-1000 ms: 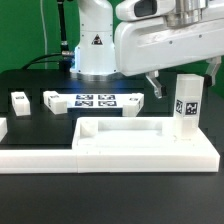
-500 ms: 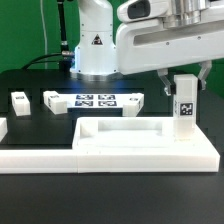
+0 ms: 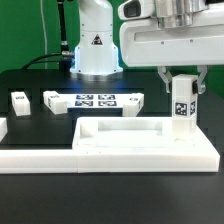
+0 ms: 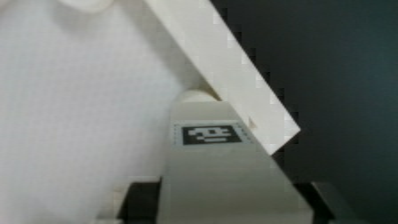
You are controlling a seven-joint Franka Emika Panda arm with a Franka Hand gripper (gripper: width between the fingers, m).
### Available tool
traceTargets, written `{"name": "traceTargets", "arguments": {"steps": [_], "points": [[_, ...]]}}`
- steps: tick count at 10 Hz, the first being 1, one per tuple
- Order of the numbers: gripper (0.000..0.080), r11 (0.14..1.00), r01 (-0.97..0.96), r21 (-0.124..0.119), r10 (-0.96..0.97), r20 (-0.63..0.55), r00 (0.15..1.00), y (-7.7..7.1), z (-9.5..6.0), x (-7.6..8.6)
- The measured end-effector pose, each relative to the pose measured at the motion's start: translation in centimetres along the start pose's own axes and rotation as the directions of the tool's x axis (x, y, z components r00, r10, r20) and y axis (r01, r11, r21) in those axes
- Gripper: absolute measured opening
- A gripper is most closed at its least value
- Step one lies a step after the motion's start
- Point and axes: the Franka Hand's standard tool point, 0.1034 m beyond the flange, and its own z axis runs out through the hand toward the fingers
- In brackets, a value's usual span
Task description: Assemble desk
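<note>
Exterior view first: the jaws hang in the upper right of the frame, pinching a short white square-section plastic leg [image 3: 182,108], with one dark finger [image 3: 167,82] on each side of it. The leg stands upright with its black-and-white tag facing the camera. Its foot is hard to make out against the broad white plastic tabletop slab [image 3: 150,158], so I can't tell if it's resting on anything. That slab lies flat on the black counter [image 3: 40,125], across the lower middle and right. The flat white marker board [image 3: 95,100] sits centre left, and a second small white leg [image 3: 20,102] lies further left, well apart from the slab.

Wrist view: this one looks straight down the held leg, which fills the gap between the fingers, so the grip is much clearer here. You also get its tag [image 4: 212,135] up close, and the slab's raised rim with black counter beyond it. The marker board and the spare leg only show in the exterior view.
</note>
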Motion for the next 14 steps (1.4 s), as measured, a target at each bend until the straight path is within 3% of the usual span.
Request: {"name": "traceTargets", "arguments": {"steps": [2,5,6,7,8,9,12,14], "points": [[0.0295,0.963,-0.262,0.058,0.260,0.043,0.965,-0.2,0.1,-0.2],[0.0295,0.955,-0.292,0.058,0.290,0.049,0.956,-0.3,0.2,-0.7],[0.0295,0.979,-0.197,0.051,0.195,0.044,0.980,-0.2,0.2,-0.8],[0.0504,0.999,-0.029,0.028,0.028,0.046,0.999,-0.1,0.1,-1.0],[0.0504,0.984,0.177,0.032,-0.178,0.043,0.983,-0.3,0.1,-0.9],[0.0623,0.951,0.309,0.016,-0.310,0.034,0.950,-0.2,0.1,-1.2],[0.0648,0.826,0.563,0.022,-0.563,0.029,0.826,0.0,0.1,-0.8],[0.0649,0.651,0.759,0.016,-0.759,0.025,0.651,1.4,-0.4,1.4]]}}
